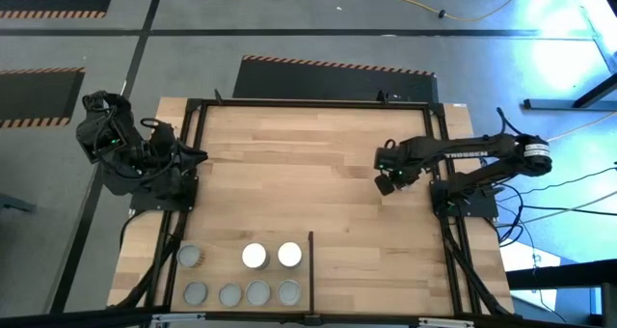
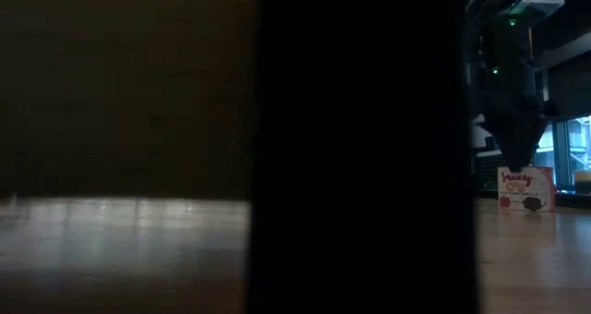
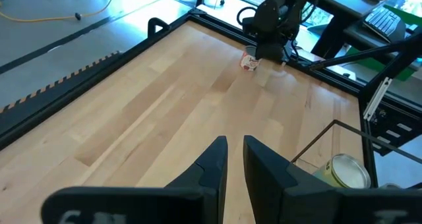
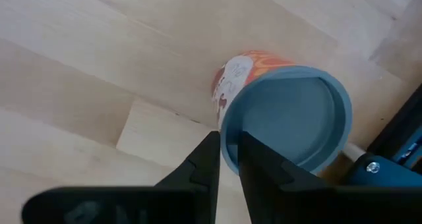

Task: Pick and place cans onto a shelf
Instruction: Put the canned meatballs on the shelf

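Under right gripper, upright can, grey-blue top, orange-white label

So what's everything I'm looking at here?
white-topped cans: two, white lids, side by side near the board's edge, left of the divider bar
grey-topped cans: five, dull grey lids, around the white pair
labelled can: one, red-and-white label, grey top, standing alone under the right pincer
board: one, pale wood, black metal frame
divider bar: one, thin, black, right of the cans
floor mats: several, dark with striped edges, beyond the table
cable: one, yellow, on the floor
left pincer: black, empty, at the board's left side
right pincer: black, over the labelled can
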You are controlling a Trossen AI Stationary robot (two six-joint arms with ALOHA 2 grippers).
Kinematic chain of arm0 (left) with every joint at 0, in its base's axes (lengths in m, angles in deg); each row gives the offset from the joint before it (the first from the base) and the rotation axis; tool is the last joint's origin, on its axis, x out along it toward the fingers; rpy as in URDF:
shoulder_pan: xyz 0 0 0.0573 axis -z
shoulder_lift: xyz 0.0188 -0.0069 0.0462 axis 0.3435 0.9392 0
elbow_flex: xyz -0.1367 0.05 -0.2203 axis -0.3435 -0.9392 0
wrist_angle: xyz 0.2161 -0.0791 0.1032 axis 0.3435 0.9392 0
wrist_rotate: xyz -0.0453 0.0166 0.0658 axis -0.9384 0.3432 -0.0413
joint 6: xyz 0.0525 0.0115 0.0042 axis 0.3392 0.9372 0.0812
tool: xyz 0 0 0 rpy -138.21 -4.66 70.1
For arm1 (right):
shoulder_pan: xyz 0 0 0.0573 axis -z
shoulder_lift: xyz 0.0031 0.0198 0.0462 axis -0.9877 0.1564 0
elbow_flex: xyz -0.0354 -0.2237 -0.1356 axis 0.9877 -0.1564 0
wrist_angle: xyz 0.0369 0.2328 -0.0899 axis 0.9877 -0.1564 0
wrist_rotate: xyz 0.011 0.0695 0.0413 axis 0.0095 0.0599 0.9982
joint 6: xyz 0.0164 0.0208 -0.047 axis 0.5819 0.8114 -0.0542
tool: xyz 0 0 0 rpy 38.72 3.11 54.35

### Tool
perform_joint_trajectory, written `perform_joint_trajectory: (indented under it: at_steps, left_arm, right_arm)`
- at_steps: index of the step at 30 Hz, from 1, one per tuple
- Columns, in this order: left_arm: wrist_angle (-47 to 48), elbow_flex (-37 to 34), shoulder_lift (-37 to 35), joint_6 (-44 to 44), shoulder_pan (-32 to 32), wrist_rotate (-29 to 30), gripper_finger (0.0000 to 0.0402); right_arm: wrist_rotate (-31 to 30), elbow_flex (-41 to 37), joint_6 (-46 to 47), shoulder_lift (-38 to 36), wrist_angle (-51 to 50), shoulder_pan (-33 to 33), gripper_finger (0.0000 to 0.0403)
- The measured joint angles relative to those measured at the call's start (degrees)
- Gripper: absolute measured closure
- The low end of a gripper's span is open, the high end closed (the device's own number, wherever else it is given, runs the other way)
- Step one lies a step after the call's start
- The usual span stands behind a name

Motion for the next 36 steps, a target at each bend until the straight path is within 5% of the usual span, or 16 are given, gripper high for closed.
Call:
perform_joint_trajectory:
  at_steps: [13, 18, 24, 36]
  left_arm:
    - [-0.3, 0.0, 0.0, 0.0, 0.0, 0.0, 0.0358]
    - [-0.5, 0.0, 0.0, 0.0, 0.0, 0.0, 0.0358]
    - [-0.5, 0.0, 0.0, 0.0, 0.0, 0.0, 0.0358]
    - [-0.5, 0.0, 0.0, 0.0, 0.0, -0.9, 0.0358]
  right_arm:
    - [-3.3, 0.2, -3.3, 3.8, 0.1, 0.0, 0.0347]
    - [-4.4, 0.2, -4.7, 3.8, 0.8, 0.0, 0.0389]
    - [-4.7, 0.7, -7.2, 3.9, 0.8, 0.0, 0.0396]
    - [-6.6, 13.8, -14.8, 4.3, -0.8, 0.3, 0.0397]
